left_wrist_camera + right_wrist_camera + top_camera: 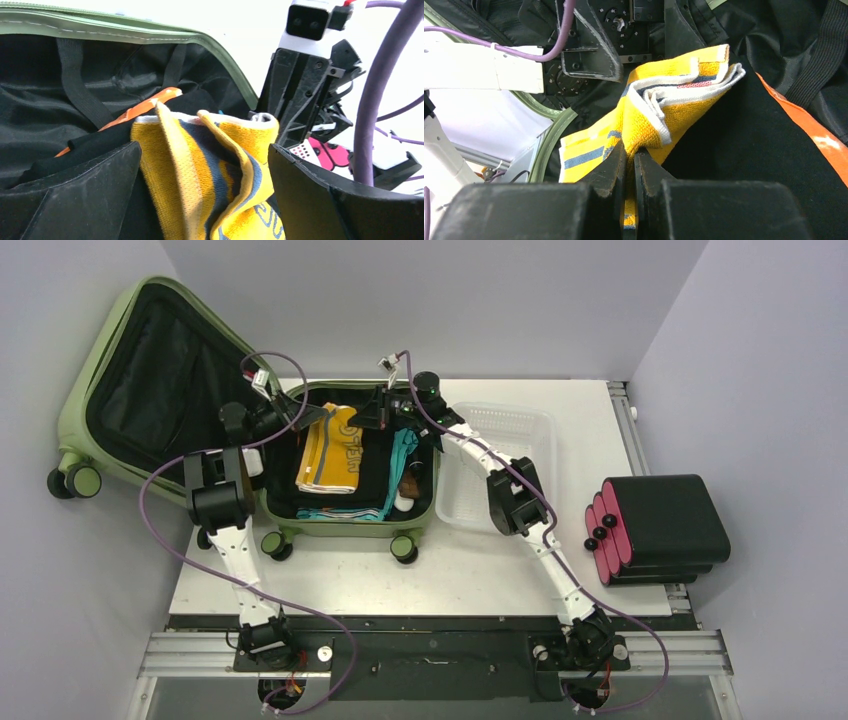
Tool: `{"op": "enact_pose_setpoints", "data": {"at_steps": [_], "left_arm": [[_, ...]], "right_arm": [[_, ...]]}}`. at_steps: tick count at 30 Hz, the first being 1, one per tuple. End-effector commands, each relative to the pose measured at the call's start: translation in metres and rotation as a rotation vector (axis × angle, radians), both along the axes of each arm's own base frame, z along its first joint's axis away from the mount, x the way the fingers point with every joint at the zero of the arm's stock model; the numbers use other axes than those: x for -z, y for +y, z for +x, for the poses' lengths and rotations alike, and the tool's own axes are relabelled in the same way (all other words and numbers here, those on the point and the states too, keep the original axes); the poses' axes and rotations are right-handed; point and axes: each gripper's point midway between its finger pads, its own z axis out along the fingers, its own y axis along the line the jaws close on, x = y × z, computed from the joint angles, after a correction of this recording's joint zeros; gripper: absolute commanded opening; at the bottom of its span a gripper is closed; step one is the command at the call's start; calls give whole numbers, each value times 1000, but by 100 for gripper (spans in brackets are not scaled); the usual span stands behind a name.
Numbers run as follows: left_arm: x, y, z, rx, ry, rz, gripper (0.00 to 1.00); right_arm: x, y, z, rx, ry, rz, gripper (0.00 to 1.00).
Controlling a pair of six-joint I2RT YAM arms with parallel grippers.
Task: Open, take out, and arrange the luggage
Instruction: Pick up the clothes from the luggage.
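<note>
The olive-green luggage (340,529) lies open on the table, its black-lined lid (150,380) leaning back at the left. A yellow towel with blue stripes (330,450) lies on the clothes inside. My right gripper (630,150) is shut on a fold of that towel (669,100) and lifts its edge. My left gripper (204,147) is open, one finger on each side of the raised towel (175,170), not pinching it. In the top view the left gripper (295,416) and the right gripper (363,418) face each other over the case's far end.
A black garment with an orange stripe (804,120) lies under the towel, and teal cloth (403,455) lies beside it. A white mesh basket (510,460) stands right of the luggage. A black case with a pink-red side (660,520) sits off the table's right edge.
</note>
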Motion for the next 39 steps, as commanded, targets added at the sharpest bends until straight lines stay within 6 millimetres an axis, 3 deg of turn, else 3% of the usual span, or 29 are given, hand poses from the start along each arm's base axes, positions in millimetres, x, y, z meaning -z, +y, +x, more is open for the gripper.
{"op": "enact_pose_setpoints", "data": {"at_steps": [1, 4, 9, 14, 18, 21, 26, 39], "left_arm": [[57, -4, -9, 10, 244, 85, 96], [63, -6, -11, 19, 211, 190, 96], [58, -10, -13, 51, 219, 118, 98], [51, -11, -14, 72, 220, 38, 78], [30, -8, -12, 92, 145, -26, 62], [20, -12, -17, 143, 170, -99, 55], [4, -27, -29, 248, 102, -119, 67], [11, -33, -37, 303, 115, -106, 69]], "right_arm": [[-97, -8, -14, -49, -209, 109, 0], [-101, -8, -15, -52, -218, 114, 0], [-99, -6, -16, -55, -219, 112, 0], [-91, -8, -11, -37, -216, 81, 0], [-83, -11, -4, -14, -217, 52, 0], [-79, -13, 1, -2, -222, 41, 0], [-77, -12, 1, 0, -222, 38, 0], [-93, -14, -1, -9, -244, 72, 0]]}}
